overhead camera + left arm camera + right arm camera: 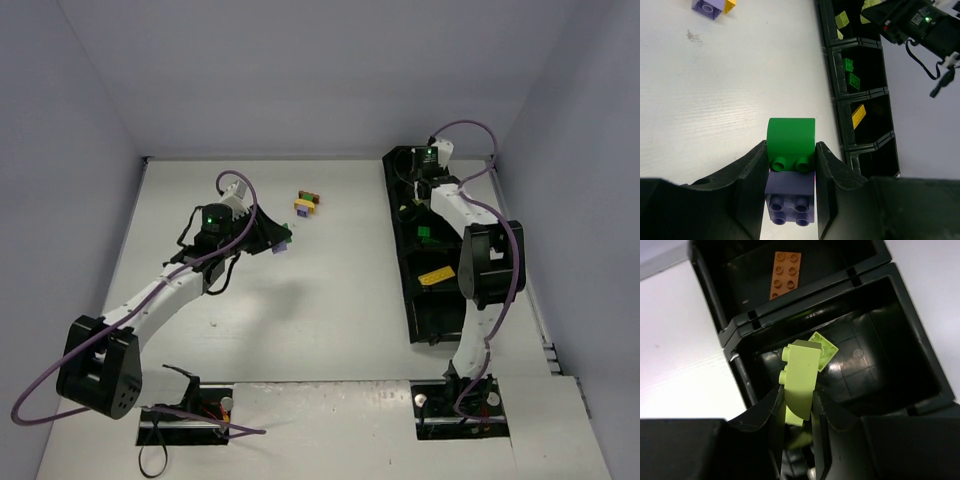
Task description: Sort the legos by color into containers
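My left gripper (790, 165) is shut on two joined legos, a green brick (791, 137) stuck to a lilac brick (789, 197), held above the white table left of the containers (832, 100). In the top view this gripper (283, 240) sits mid-table. My right gripper (797, 395) is shut on a lime brick (801, 377) and hangs over a compartment where a flat lime piece (825, 349) lies. The neighbouring compartment holds an orange-brown brick (785, 274). From above, the right gripper (415, 185) is at the far end of the black tray (408, 290).
A small loose cluster of lilac, yellow and other bricks (307, 205) lies on the table ahead of the left gripper. Other compartments hold green bricks (852, 75) and a yellow brick (858, 116). Grey walls close in the table.
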Robot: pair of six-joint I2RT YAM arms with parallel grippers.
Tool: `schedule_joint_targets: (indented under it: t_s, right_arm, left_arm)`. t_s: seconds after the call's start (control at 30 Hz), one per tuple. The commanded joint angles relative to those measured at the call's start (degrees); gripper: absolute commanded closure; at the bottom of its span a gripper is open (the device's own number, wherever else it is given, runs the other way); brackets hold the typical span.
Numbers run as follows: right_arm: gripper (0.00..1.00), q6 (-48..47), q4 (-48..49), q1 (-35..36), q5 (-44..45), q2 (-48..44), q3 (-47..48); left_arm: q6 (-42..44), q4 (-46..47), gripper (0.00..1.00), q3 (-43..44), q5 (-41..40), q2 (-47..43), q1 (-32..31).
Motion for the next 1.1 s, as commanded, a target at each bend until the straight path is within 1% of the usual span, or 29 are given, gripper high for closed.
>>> schedule_joint_targets:
  t_s: [0.0, 0.07, 0.1, 0.13, 0.23, 0.27, 0.33, 0.37, 0.43, 0.47, 0.5, 0.53, 0.57, 0.6, 0.63, 0.67, 0.73, 0.8, 0.83, 0.93, 1.07]
  right_arm:
    - [0.94, 0.12, 1.25, -0.34, 1.6, 2.27, 4.7]
    - [0.82, 0.21, 1.25, -0.34, 2.04, 3.42, 5.32]
    - [0.74, 0.12, 1.25, -0.34, 2.21, 4.21, 5.75]
    - [0.56, -0.05, 1.25, -0.34, 2.3, 4.39, 5.93]
    - [0.39, -0.75, 1.16, -0.25, 1.34, 3.69, 6.2]
    - [0.37, -1.37, 1.16, -0.17, 0.99, 2.38, 6.11]
    - [0.35, -2.25, 1.16, 0.18, 0.02, 0.53, 5.67]
    - [0.36, -2.69, 1.25, 0.88, -0.42, -2.09, 5.32]
    - [0.38, -3.74, 1.34, 1.76, -3.74, -5.0, 3.92]
    - [0.4, -4.01, 1.42, 2.9, -5.5, -7.88, 3.39]
    - [0.45, -4.53, 1.51, 3.61, -9.7, -9.48, 2.17]
    - [0.47, -4.8, 1.86, 4.4, -12.26, -12.45, 1.46]
    - [0.53, -5.15, 2.39, 5.97, -18.12, -14.05, -0.03]
    - [0.56, -5.15, 2.65, 6.86, -18.17, -15.28, -0.04]
    - [0.57, -5.15, 2.74, 7.65, -24.35, -17.3, -1.0]
    - [0.58, -5.06, 2.74, 9.22, -27.63, -18.19, -1.27]
    - [0.58, -4.28, 2.74, 11.16, -33.87, -20.29, -2.32]
    - [0.57, -3.49, 2.74, 13.7, -37.58, -21.09, -2.76]
    - [0.56, -1.74, 2.74, 14.42, -40.99, -21.45, -3.11]
    - [0.54, 0.99, 3.01, 17.22, -45.41, -21.71, -3.38]
    - [0.52, 3.1, 3.09, 20.57, -48.13, -21.63, -2.77]
  left_arm:
    - [3.46, -0.39, 1.0, 3.53, 1.54, -2.84, -0.08]
    - [4.17, -1.1, 1.0, 3.62, 1.72, -3.19, -0.08]
    - [4.35, -1.19, 1.0, 3.54, 1.9, -3.37, -0.08]
    - [4.52, -1.28, 1.0, 3.45, 1.98, -3.55, -0.08]
    - [5.4, -1.36, 1.0, 3.62, 2.77, -3.46, -0.08]
    - [5.84, -1.36, 1.0, 3.71, 3.04, -3.37, -0.08]
    - [6.19, -0.84, 1.0, 3.8, 3.48, -2.85, -0.08]
    - [6.63, -0.66, 1.0, 3.97, 3.74, -2.58, 0.01]
    - [7.25, -0.31, 1.0, 4.41, 4.18, -1.8, -0.08]
    - [8.21, -0.22, 1.0, 4.94, 4.79, -1.53, 0.01]
    - [8.74, 0.13, 1.0, 5.29, 5.06, -1.26, -0.08]
    - [9.96, 0.22, 1.0, 5.47, 5.24, -0.83, -0.08]
    - [10.76, 0.57, 1.0, 5.99, 5.93, -0.74, -0.08]
    - [11.64, 0.57, 1.0, 6.43, 6.11, -0.65, -0.08]
    - [13.56, 0.57, 1.0, 6.7, 6.38, -0.47, -0.08]
    - [14.71, 0.83, 1.0, 7.31, 7.08, -0.47, -0.08]
    - [17.69, 1.01, 1.0, 7.84, 7.61, -0.21, -0.25]
    - [19.81, 1.36, 1.0, 9.06, 9.62, 0.05, -0.34]
    - [22.08, 1.36, 0.97, 9.51, 10.24, 0.23, -0.51]
    - [26.74, 1.27, 0.97, 10.65, 11.21, 0.32, -1.48]
    - [31.41, 1.18, 0.96, 11.71, 10.69, 0.23, -3.58]
